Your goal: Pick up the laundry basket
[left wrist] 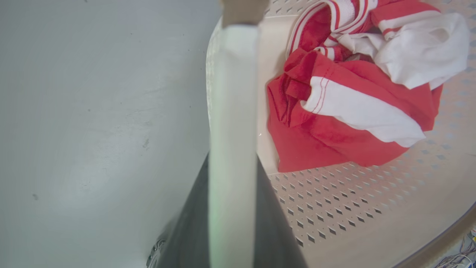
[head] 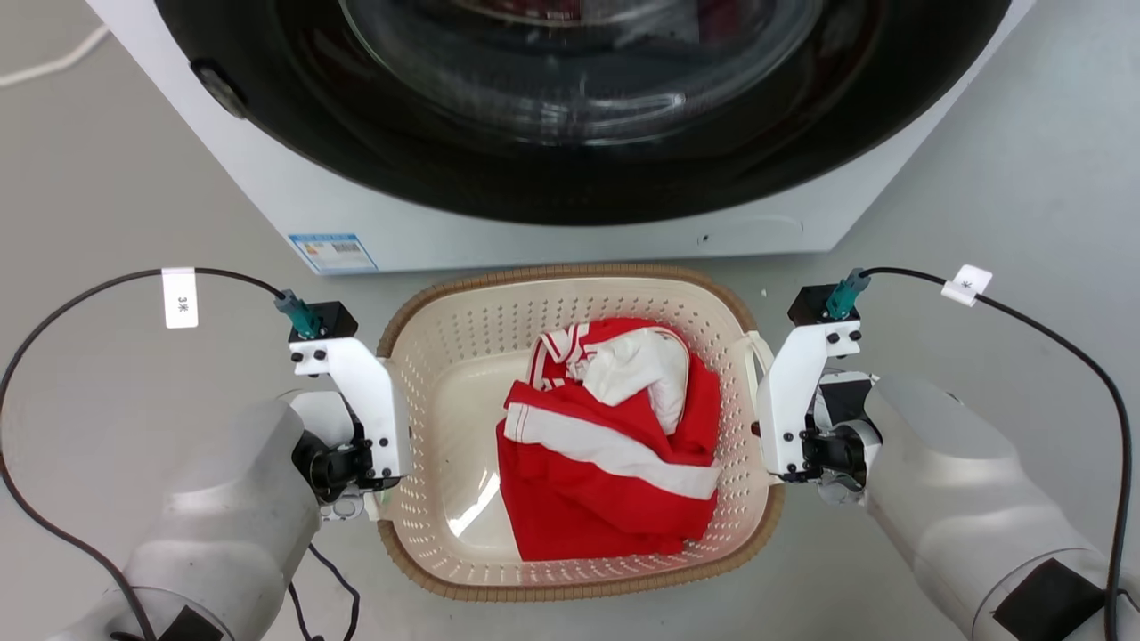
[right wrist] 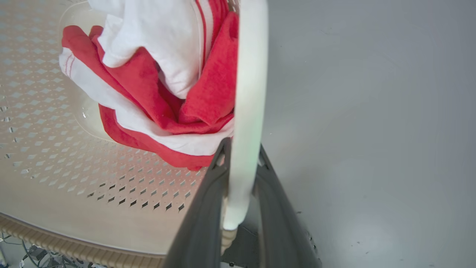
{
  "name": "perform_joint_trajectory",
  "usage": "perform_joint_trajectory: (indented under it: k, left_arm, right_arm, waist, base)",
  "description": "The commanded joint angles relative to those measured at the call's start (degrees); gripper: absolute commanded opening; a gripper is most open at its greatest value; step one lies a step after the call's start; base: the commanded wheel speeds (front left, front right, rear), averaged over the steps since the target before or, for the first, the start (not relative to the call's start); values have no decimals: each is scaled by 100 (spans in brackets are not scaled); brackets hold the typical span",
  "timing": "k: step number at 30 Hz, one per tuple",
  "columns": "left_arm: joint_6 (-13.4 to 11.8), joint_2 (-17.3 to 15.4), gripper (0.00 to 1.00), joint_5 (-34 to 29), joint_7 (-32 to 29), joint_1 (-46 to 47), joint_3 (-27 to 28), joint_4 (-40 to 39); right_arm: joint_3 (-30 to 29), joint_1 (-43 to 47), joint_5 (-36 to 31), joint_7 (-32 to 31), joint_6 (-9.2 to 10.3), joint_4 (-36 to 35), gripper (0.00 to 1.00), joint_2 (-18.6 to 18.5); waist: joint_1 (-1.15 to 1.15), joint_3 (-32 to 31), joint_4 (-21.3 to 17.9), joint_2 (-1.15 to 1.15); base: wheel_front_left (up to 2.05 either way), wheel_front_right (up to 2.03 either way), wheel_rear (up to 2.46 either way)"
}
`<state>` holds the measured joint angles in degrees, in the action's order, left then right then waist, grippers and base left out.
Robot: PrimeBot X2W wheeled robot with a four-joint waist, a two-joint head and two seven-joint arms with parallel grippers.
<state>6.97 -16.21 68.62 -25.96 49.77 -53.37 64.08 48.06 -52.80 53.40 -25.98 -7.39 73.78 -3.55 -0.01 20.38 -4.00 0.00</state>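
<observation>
The laundry basket is being lifted off the floor just before the washing machine, with a red-and-white garment heaped inside. Your forearms flank its two sides. The left gripper is clamped on the left handle and the right gripper on the right handle, seemingly so the load lifts level.

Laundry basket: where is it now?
Head view, centre: the basket is just before the washer, between the left gripper and right gripper, both clamped on it.
</observation>
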Motion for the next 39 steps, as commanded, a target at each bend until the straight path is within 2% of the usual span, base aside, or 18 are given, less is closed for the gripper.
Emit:
perform_joint_trajectory:
  k: [1,23,39]
  left_arm:
    - [93,195,0,90,-40,-22,-33,-101]
    - [106,565,0,666,-232,-966,-254,54]
    - [108,683,0,840,-266,-1244,-381,52]
  right_arm:
    - [-11,97,38,-87,-18,-36,0,122]
    - [-408,1101,-38,-987,-40,-30,0,152]
    - [-871,1425,-429,-1317,-41,-32,0,165]
  waist:
    - [1,-313,28,0]
    - [1,-1917,36,0]
    - [1,-2165,101,0]
  base:
    - [0,0,0]
    - [0,0,0]
    - [0,0,0]
